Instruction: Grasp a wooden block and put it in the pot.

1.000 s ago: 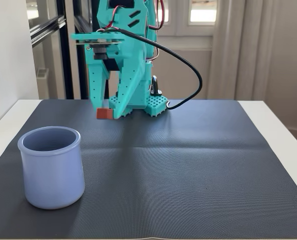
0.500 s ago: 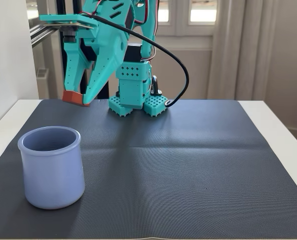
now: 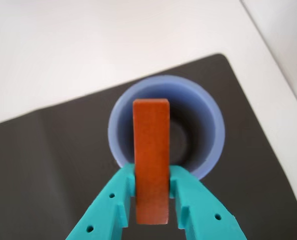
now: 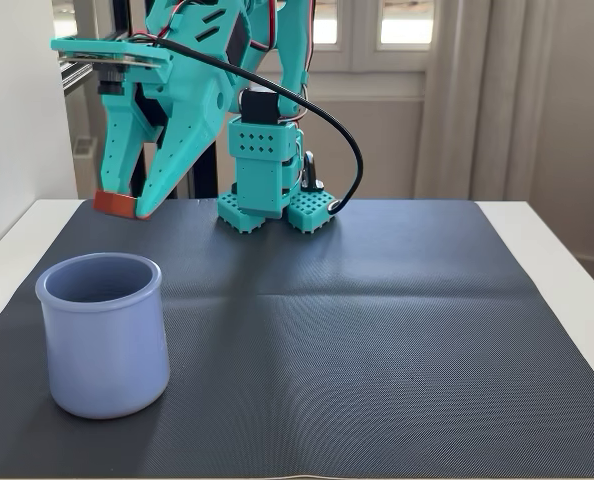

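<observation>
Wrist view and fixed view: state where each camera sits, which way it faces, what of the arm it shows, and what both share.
Wrist view: rides on the arm, looks down past the end effector at the slim red-brown wooden block it grips and the rounded pale blue pot on the dark mat; only the teal fingers show.
Fixed view: stands low at the table's near edge, faces the arm's base; most of the arm shows.
Shared: block, pot, mat, end effector.
</observation>
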Motion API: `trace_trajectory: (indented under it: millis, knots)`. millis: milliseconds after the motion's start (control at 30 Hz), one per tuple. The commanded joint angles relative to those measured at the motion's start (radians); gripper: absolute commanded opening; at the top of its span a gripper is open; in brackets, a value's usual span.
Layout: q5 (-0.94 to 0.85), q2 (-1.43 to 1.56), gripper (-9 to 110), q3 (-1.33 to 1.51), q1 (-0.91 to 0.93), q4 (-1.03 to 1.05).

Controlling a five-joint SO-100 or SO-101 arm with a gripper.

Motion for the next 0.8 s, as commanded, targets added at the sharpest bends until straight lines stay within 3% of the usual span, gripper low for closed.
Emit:
trace_trajectory:
  millis: [0, 400, 600, 767]
  knots:
    - [-0.006, -0.025, 2, -0.08, 0.003, -0.009]
    - [-0.041, -0.156, 2, -0.189, 0.011, -0.009]
    - [-0.069, -0.156, 15, -0.187, 0.026, -0.006]
    - [-0.075, -0.155, 13, -0.187, 0.025, -0.008]
